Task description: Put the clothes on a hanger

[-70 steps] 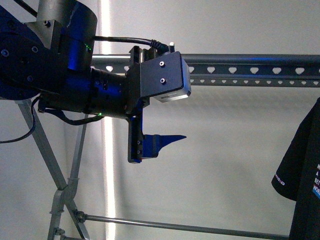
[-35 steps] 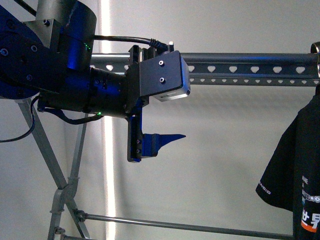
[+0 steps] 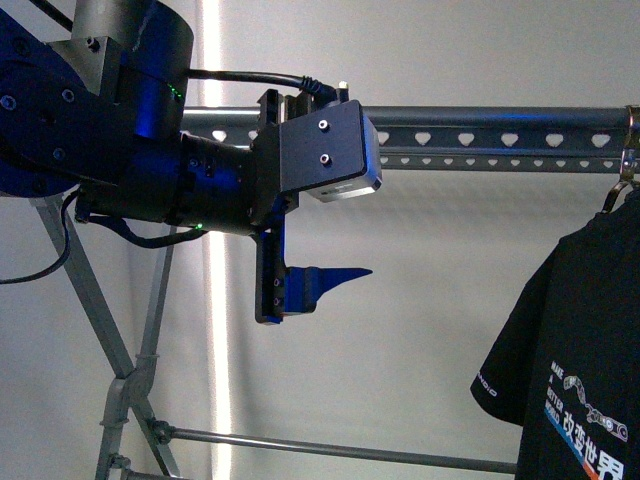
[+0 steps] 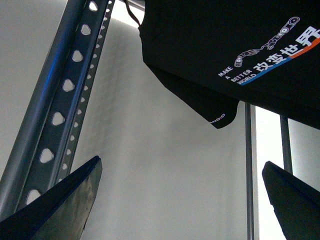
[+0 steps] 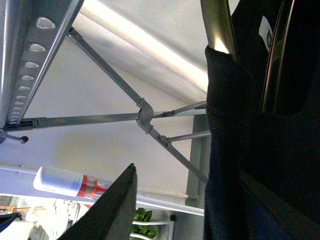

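The black short-sleeved T-shirt with white lettering [image 3: 580, 360] is hanging at the far right of the grey metal drying rack [image 3: 500, 135], just under its heart-punched horizontal tube, while the left gripper [image 4: 180, 197] is hovering beside it with fingers spread and empty, and the right gripper's state cannot be told.

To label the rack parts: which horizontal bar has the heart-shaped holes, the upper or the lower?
The upper bar; the lower bar is a thin plain rod.
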{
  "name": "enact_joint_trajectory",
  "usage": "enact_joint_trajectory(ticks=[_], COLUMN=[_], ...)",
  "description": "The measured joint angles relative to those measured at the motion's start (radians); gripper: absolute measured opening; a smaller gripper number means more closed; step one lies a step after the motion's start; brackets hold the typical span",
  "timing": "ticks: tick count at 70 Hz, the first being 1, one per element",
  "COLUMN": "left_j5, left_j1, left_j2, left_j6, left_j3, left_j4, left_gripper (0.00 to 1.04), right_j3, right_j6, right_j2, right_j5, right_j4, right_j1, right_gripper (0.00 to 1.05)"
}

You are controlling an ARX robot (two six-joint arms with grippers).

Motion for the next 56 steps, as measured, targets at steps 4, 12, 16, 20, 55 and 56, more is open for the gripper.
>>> enact_joint_trajectory(ticks=[4,12,16,20,55,56], left_j5=[0.000,0.000,0.000,0.000,0.000,0.000], left_j1=[0.000,0.000,0.000,0.000,0.000,0.000], left_j2=[0.000,0.000,0.000,-0.001,-0.001,-0.001], left_j6=[0.000,0.000,0.000,0.000,0.000,0.000], left_j3=[0.000,0.000,0.000,0.000,0.000,0.000], left_j4=[0.000,0.000,0.000,0.000,0.000,0.000], left_gripper=[0.98,0.98,0.98,0.98,0.98,0.98], right_j3=[-0.013,-0.070,-0.099,-0.144,-0.736,-0.760], right_j6=[-0.013,-0.060,-0.090,-0.154,-0.600,-0.600], right_j2=[-0.011,-0.069,-0.115,-0.194,-0.710,-0.723], right_j5=[-0.002,0.007,0.010,0.036,0.576,0.587], right_j4=[0.015,0.038,0.055,0.077,0.557,0.580], right_j1=[-0.006,-0.022,-0.032,-0.042,0.064,0.067], right_gripper=[0.65,0.84,0.94,0.98,0.97,0.97])
